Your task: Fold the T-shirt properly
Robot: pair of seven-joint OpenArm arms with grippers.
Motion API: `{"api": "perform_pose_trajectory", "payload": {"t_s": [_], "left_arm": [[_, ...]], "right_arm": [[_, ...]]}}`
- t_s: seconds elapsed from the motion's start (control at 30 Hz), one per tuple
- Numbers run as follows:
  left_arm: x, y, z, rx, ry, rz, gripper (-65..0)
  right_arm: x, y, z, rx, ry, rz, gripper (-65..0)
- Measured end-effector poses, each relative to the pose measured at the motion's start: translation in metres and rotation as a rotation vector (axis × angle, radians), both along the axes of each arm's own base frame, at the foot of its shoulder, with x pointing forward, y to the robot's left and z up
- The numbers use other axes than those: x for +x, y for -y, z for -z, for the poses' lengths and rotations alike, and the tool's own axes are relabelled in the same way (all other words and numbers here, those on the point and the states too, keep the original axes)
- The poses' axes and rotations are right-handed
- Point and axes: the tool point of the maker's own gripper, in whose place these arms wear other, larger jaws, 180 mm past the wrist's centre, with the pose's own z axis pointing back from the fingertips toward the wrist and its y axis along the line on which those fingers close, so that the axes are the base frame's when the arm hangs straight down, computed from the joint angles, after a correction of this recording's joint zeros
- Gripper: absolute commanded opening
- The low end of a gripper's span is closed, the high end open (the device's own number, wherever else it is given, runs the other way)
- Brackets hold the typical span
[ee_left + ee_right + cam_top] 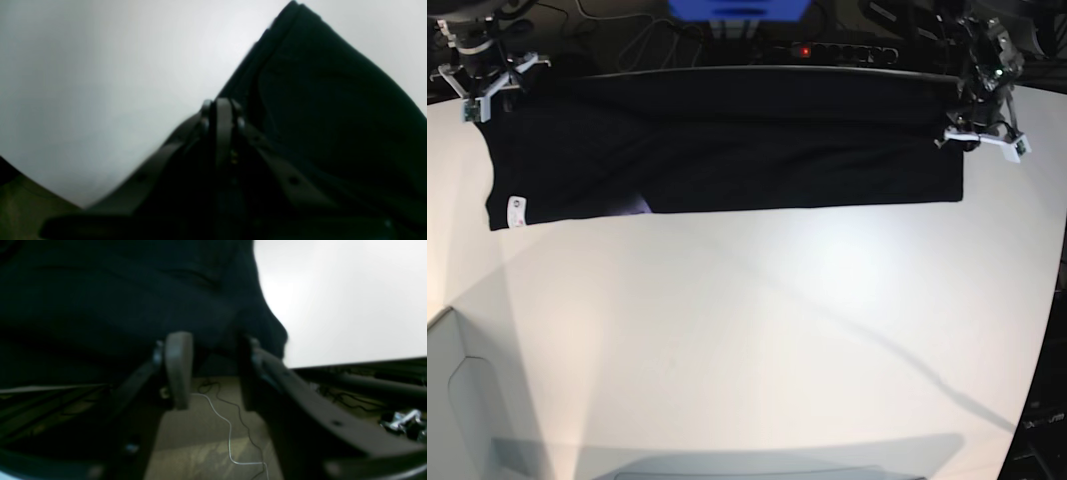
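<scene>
The black T-shirt [727, 150] lies as a long folded band along the far edge of the white table [757, 330]. Its small white tag [514, 210] shows at the left end, and a purplish bit of print [637, 207] peeks out at the lower hem. My left gripper [983, 135] is at the band's right end. In the left wrist view its fingers [222, 103] are pressed together at the shirt's edge [333, 100]. My right gripper [479, 85] is at the far left corner. Its jaws stand open [213, 366] just short of the cloth [100, 290].
Beyond the table's far edge there is a power strip with a red light [804, 50] and a blue object [737, 8]. Cables lie on the floor [230, 433] below the table edge. A grey panel [457, 400] stands at the front left.
</scene>
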Motion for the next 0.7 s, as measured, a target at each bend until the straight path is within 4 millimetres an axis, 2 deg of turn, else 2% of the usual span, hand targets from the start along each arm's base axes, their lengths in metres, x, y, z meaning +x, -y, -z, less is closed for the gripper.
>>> {"api": "perform_pose_trajectory", "payload": {"t_s": [0.13, 0.2, 0.27, 0.47, 0.6, 0.7], "left_arm": [[0.0, 0.0, 0.0, 0.0, 0.0, 0.0, -65.0], [0.0, 0.0, 0.0, 0.0, 0.0, 0.0, -65.0], [0.0, 0.0, 0.0, 0.0, 0.0, 0.0, -65.0], [-0.001, 0.001, 0.001, -0.002, -0.002, -0.001, -65.0], [-0.001, 0.001, 0.001, -0.002, -0.003, 0.0, -65.0], [-0.001, 0.001, 0.001, -0.002, -0.003, -0.001, -65.0]], "right_arm": [[-0.005, 0.018, -0.007, -0.037, 0.01, 0.048, -34.6], [-0.005, 0.017, -0.007, -0.033, 0.012, 0.047, -34.4], [0.005, 0.009, -0.006, -0.017, 0.026, 0.026, -34.4], [0.031, -0.033, 0.003, 0.061, 0.051, -0.091, -34.3], [0.053, -0.071, 0.006, 0.097, 0.053, -0.272, -34.3], [0.061, -0.095, 0.008, 0.119, 0.046, -0.381, -34.3]]}}
